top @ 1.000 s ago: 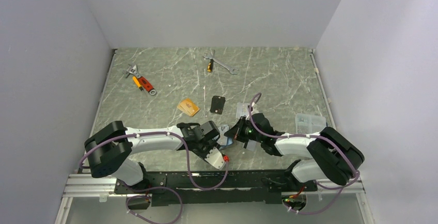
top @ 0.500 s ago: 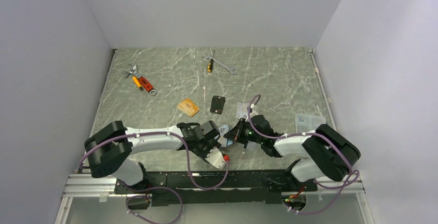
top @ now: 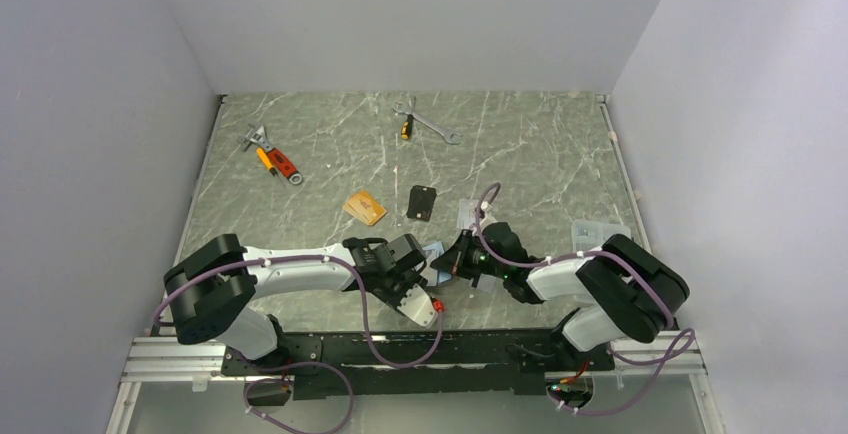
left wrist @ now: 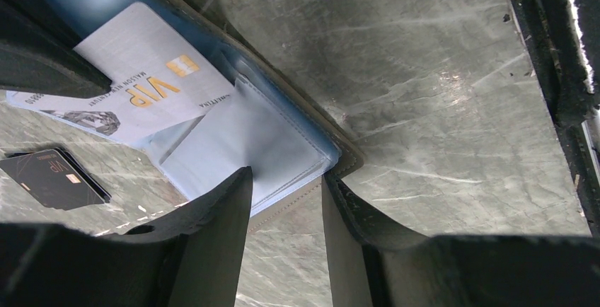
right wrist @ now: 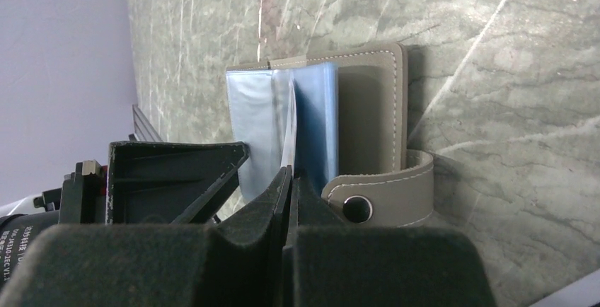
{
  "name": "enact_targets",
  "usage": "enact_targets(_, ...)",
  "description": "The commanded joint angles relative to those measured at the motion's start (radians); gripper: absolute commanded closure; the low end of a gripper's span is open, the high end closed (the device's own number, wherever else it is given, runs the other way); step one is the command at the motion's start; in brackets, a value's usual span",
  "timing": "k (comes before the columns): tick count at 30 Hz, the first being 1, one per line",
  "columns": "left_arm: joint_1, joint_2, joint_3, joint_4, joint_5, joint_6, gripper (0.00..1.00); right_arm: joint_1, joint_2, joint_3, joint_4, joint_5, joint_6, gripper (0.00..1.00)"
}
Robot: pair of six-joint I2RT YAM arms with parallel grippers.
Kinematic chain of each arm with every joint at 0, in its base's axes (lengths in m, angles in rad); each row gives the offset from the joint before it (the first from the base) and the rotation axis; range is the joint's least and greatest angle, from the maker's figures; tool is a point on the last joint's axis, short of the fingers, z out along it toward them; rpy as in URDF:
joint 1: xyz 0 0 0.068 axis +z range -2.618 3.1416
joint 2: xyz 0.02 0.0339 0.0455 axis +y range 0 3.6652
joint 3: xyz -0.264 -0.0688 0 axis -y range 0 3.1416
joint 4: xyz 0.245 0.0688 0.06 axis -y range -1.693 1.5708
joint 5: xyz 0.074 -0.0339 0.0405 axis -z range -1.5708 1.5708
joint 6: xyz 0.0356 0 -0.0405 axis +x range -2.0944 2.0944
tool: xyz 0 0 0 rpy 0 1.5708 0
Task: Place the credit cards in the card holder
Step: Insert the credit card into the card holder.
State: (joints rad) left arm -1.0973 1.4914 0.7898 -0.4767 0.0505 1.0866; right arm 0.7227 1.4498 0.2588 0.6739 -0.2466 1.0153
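Right gripper [right wrist: 289, 180] is pressed shut on the edge of the silver-grey card [right wrist: 290, 119], and I'm feeding that card into the open card holder [right wrist: 368, 109]. From the left wrist cam, one end looks tucked under a blue pocket, but most of the card is sticking out, so I wouldn't call it seated.

Left gripper [left wrist: 285, 180] is half spread around the holder's near corner. It isn't pinching that corner, down by the near edge of the table, between the two arms.

Progress-wise, zero cards are fully in as far as I can see. Black card [top: 423, 202] and orange card [top: 364, 207] are lying out on the table further back, side by side but apart. There's a pale thing [top: 466, 216] by the right arm that might be the fourth card, but it's too small to tell.
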Motion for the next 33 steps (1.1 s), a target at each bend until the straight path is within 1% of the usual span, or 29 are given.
enact_targets(1, -0.007, 0.013, 0.023, 0.007, 0.004, -0.003, 0.54, 0.004, 0.035, 0.035, 0.03, -0.008, -0.041, 1.0)
enact_targets(6, -0.007, 0.012, 0.021, 0.012, -0.003, -0.002, 0.53, 0.003, 0.051, 0.051, 0.021, -0.031, -0.062, 1.0)
enact_targets(13, 0.007, 0.008, 0.017, 0.035, -0.026, 0.002, 0.52, -0.004, 0.05, 0.062, -0.077, -0.094, -0.113, 1.0)
enact_targets(17, 0.034, 0.004, 0.026, 0.039, -0.023, 0.0, 0.5, -0.018, 0.115, 0.104, -0.124, -0.178, -0.152, 1.0)
enact_targets(20, 0.054, 0.003, 0.028, 0.045, -0.031, 0.002, 0.48, -0.025, 0.158, 0.145, -0.153, -0.212, -0.18, 1.0)
enact_targets(28, 0.121, -0.005, 0.006, 0.072, -0.042, 0.001, 0.46, -0.064, 0.136, 0.186, -0.262, -0.224, -0.234, 1.0)
enact_targets(33, 0.126, -0.015, -0.012, 0.072, -0.029, -0.009, 0.45, -0.066, 0.153, 0.198, -0.263, -0.232, -0.235, 1.0)
